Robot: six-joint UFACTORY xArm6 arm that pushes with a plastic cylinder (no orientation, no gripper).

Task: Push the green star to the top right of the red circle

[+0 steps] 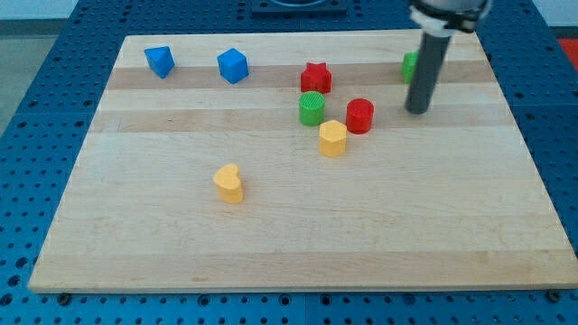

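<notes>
The green star [410, 65] sits near the board's top right, mostly hidden behind my rod. My tip [416, 111] rests on the board just below the star and to the right of the red circle [359, 116]. The red circle stands right of centre, with a green circle [312, 108] to its left and a yellow hexagon-like block [332, 138] to its lower left. The green star lies up and to the right of the red circle, with a clear gap between them.
A red star [315, 78] sits above the green circle. Two blue blocks [159, 60] [232, 65] lie at the top left. A yellow heart-like block [229, 183] lies at lower left of centre. The wooden board [298, 244] rests on a blue perforated table.
</notes>
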